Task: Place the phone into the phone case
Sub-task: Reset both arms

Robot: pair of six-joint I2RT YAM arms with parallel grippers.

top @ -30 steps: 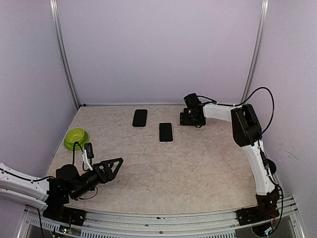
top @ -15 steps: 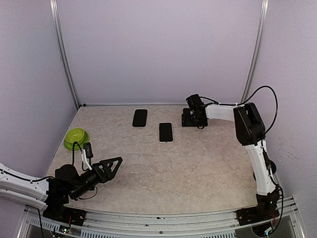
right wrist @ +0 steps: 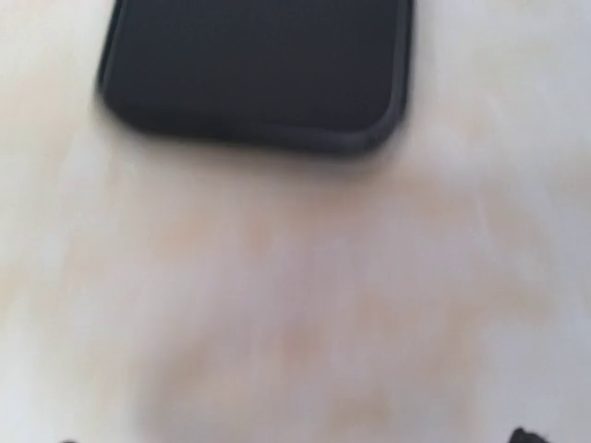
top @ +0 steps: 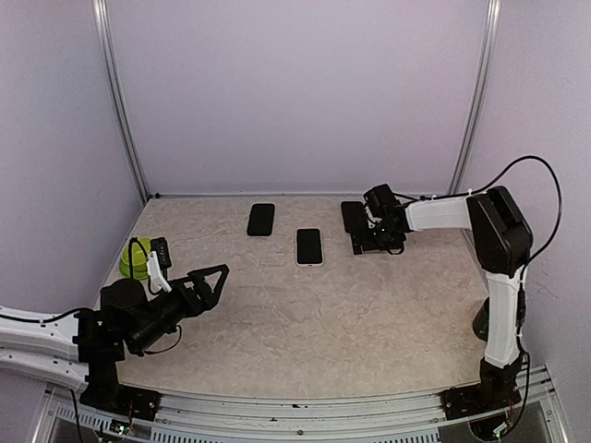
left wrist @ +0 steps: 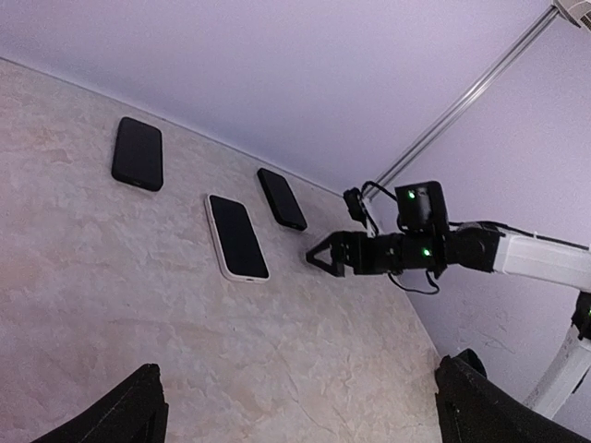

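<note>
Right gripper [top: 367,242] hangs low over the table [top: 369,323], and on its wrist view only two dark fingertips [right wrist: 522,434] peek in at the bottom corners, far apart. So it's spread wide with nothing in it. Just ahead of it lies a black slab [top: 351,214], the end of it filling the top of that wrist view, flat on the table and just clear of the fingers. I'd judge the arm is drawing back from this piece, leaving it on the table.

Two more flat pieces make up the row: a white-rimmed one [top: 309,246] in the middle and a black one [top: 261,219] off to the left, each well apart from its neighbours. Which is the phone and which the case, I cannot tell. The white rim could be a case already around a phone, or an empty shell.

Left gripper [top: 218,282] is rising near its own base, beside the green bowl [top: 137,256], jaws apart and empty, out of the other arm's way.
</note>
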